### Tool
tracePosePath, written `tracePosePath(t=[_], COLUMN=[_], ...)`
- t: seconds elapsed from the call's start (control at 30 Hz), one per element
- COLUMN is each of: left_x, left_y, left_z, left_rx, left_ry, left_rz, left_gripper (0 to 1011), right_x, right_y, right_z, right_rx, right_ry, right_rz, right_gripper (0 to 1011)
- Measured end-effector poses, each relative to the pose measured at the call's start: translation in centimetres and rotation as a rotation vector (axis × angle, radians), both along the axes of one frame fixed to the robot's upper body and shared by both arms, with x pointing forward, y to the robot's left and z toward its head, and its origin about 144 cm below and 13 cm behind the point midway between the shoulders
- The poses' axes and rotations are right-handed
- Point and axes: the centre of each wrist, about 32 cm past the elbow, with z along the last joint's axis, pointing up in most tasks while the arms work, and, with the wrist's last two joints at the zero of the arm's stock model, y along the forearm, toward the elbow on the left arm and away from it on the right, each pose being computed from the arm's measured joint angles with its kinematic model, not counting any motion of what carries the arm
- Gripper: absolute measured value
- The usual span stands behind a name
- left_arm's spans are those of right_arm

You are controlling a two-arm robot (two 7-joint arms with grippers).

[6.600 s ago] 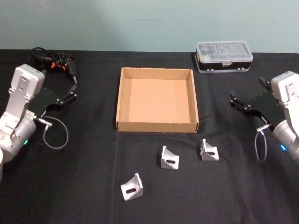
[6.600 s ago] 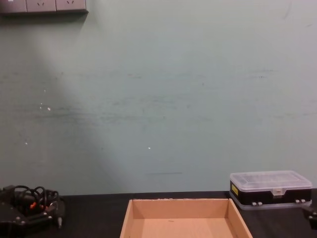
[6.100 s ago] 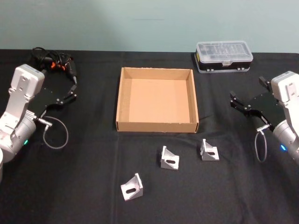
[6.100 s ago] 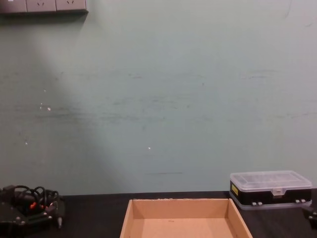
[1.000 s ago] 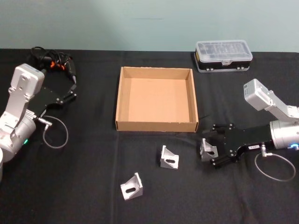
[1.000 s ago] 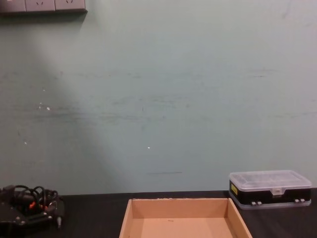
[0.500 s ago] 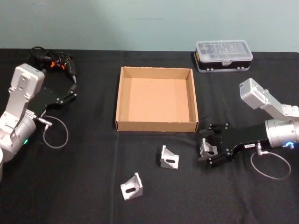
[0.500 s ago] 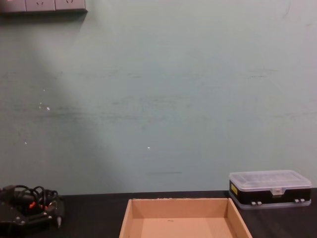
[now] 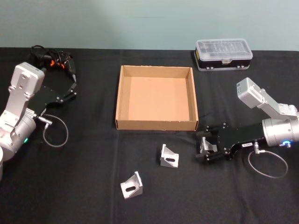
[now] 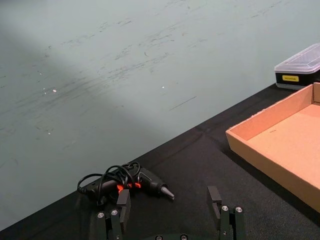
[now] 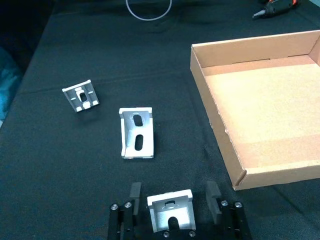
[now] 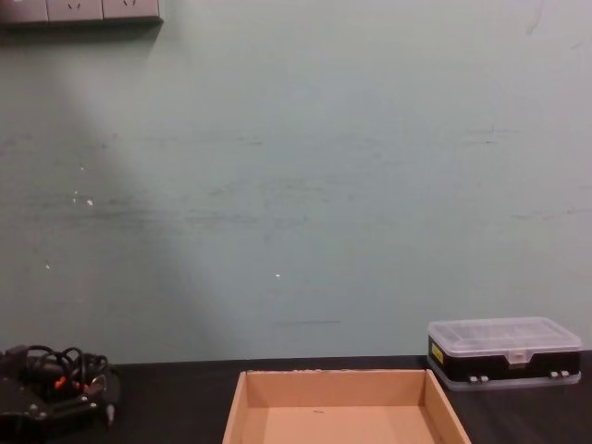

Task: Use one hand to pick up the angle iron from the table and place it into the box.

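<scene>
Straddling the angle iron [image 9: 207,145], right gripper [image 9: 203,149] has jaws apart, gripping nothing; rigid, smooth metal, judged slippery: clamp its flat sides. Left gripper [image 9: 71,92] parked.

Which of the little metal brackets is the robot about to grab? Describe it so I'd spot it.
Find the big cardboard box. Just off its near right corner lies a small silver bracket. Unlike the two brackets farther left, it sits between the open fingers of the right gripper.
</scene>
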Motion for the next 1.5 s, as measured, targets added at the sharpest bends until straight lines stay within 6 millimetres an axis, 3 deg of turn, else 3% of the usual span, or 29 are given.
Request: tracePosePath(t=[0.4, 0.87, 1.2, 1.5], left_x=[0.0, 0.0, 0.0, 0.0], left_y=[0.0, 0.0, 0.0, 0.0], left_z=[0.0, 0.0, 0.0, 0.0], left_rx=[0.000, 0.000, 0.000, 0.000], left_ry=[0.000, 0.000, 0.000, 0.000], left_rz=[0.000, 0.000, 0.000, 0.000], left_gripper=[1000, 1000, 1000, 1000], right_x=[0.1, -0.2, -0.2, 0.0], right_y=[0.3, 0.0, -0.8, 0.2], right_z=[-0.3, 0.7, 3.5, 5.9], right_rx=[0.001, 0.003, 0.025, 0.076], right_ry=[0.008, -0.016, -0.091, -0.196], right_rz=[0.019, 0.017, -0.016, -0.104], right_gripper=[465, 457, 457, 457])
